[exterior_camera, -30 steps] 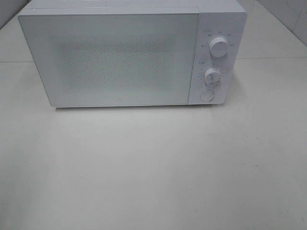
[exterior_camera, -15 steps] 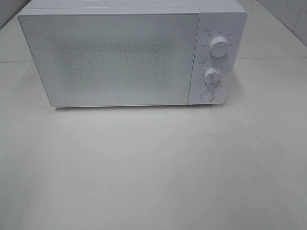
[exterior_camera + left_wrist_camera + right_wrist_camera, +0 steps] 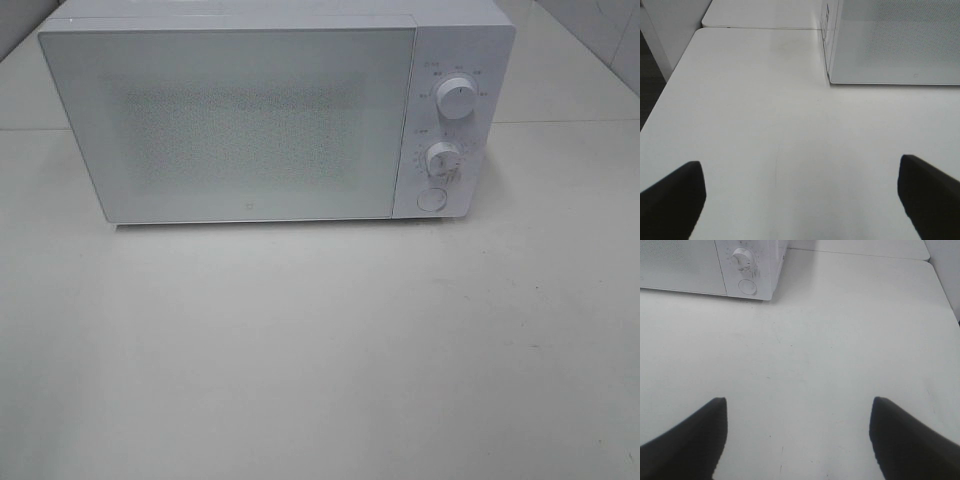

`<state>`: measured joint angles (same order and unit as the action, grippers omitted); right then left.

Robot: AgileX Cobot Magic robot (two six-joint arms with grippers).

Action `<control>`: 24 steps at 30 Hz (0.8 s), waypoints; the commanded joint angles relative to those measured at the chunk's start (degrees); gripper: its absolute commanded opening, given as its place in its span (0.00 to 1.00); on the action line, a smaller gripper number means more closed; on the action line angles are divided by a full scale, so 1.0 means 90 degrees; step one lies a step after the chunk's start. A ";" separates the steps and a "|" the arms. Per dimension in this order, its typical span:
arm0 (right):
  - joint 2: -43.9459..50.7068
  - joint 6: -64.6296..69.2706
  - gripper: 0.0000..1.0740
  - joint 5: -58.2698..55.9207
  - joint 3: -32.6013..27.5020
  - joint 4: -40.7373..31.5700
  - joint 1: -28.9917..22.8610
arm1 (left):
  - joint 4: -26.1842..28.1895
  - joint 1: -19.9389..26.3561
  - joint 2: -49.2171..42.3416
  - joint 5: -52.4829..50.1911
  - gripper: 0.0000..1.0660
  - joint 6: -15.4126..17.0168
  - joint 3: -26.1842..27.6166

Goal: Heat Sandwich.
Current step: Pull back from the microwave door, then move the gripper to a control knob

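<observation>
Looking down from the high view, I see a white microwave [image 3: 270, 120] at the back of the table [image 3: 320, 360] with its frosted door [image 3: 240, 125] shut. On the panel beside the door sit an upper knob [image 3: 456, 101], a lower knob [image 3: 443, 160] and a round button [image 3: 431, 199] beneath them. No sandwich shows anywhere in front of the microwave, and the door is too cloudy to tell whether it lies inside. Neither arm reaches into this view.

From the left wrist, the left hand [image 3: 800, 167] hangs over bare table in front of the microwave's door corner, fingers spread wide, grasping nothing. From the right wrist, the right hand [image 3: 798, 402] is likewise released and empty, well short of the microwave's knob end.

My guess is that the controls come next. The right hand is nearer, so it should approach square-on, touch only the one control, and avoid shoving the microwave backwards.
</observation>
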<state>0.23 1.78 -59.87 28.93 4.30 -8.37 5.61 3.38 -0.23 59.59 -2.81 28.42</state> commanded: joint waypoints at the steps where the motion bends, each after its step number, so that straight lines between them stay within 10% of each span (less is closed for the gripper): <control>1: 0.0115 -0.0019 0.71 0.0032 0.0000 -0.0013 0.0051 | 0.0000 -0.0051 -0.0166 -0.0025 0.92 0.0045 -0.0013; 24: 0.0115 0.0013 0.71 0.0032 0.0000 -0.0019 0.0051 | 0.0000 -0.0051 -0.0166 -0.0025 0.92 0.0045 -0.0013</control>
<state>0.23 1.78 -59.87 28.93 4.30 -8.37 5.61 3.38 -0.23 59.59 -2.81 28.42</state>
